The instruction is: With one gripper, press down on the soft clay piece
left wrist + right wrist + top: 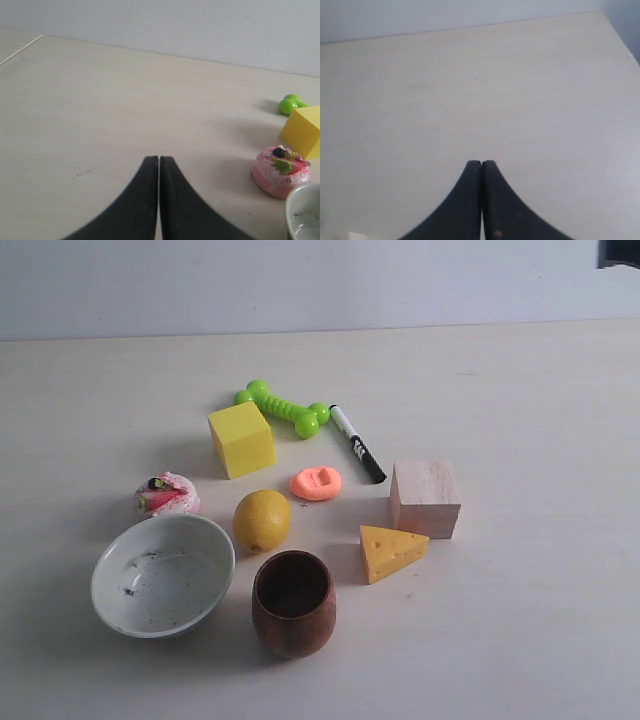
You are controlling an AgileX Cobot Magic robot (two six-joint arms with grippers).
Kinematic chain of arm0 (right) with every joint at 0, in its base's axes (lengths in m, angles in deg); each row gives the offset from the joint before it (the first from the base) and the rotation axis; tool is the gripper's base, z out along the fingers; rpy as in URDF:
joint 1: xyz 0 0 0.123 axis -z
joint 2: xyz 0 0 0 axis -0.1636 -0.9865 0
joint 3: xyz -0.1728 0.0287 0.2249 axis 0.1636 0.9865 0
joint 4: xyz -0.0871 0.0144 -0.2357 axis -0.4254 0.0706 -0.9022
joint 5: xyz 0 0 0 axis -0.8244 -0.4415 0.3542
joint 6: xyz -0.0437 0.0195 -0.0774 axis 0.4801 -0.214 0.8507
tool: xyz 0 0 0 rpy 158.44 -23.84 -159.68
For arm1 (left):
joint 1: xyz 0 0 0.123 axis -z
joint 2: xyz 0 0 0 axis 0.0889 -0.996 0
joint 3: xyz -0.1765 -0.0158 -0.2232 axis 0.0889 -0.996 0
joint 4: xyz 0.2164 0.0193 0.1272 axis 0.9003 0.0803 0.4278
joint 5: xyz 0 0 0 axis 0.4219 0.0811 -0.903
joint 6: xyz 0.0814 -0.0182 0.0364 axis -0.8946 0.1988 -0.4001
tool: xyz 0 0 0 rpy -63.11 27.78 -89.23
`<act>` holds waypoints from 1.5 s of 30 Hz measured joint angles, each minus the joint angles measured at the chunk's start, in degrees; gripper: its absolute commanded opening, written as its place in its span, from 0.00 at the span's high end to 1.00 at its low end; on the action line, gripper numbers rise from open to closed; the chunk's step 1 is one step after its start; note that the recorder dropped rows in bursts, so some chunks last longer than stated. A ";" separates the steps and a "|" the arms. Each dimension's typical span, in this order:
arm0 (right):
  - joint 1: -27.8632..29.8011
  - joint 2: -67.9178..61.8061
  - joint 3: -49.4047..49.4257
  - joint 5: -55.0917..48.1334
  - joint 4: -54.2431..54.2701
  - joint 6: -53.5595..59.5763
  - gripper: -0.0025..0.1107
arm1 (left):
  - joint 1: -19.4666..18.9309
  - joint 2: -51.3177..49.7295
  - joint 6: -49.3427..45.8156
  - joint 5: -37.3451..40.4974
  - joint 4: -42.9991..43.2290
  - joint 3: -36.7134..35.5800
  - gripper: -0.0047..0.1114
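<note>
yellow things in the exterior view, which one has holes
The cheese wedge beside the wooden block; the yellow cube and lemon show no holes.

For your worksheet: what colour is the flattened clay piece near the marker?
The clay piece is salmon-orange, clearest in the exterior view.

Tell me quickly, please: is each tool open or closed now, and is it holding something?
Left tool: closed, fingers together, holding nothing.
Right tool: closed, fingers together, holding nothing.

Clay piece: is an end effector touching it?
No, the soft clay piece lies uncovered on the table with nothing on or against it.
</note>
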 measured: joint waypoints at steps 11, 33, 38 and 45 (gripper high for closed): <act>18.35 25.34 17.75 10.21 0.42 3.99 0.98 | 0.00 0.00 0.00 0.00 0.00 0.00 0.93; 23.00 56.87 38.32 13.79 5.70 7.09 0.98 | 0.00 0.00 0.00 0.00 0.00 0.00 0.93; 23.00 56.87 38.56 14.08 5.70 7.09 0.98 | 0.00 0.00 0.00 0.00 0.00 0.00 0.93; 23.00 56.87 38.56 14.71 5.83 7.09 0.98 | 0.00 0.00 0.00 0.00 0.00 0.00 0.93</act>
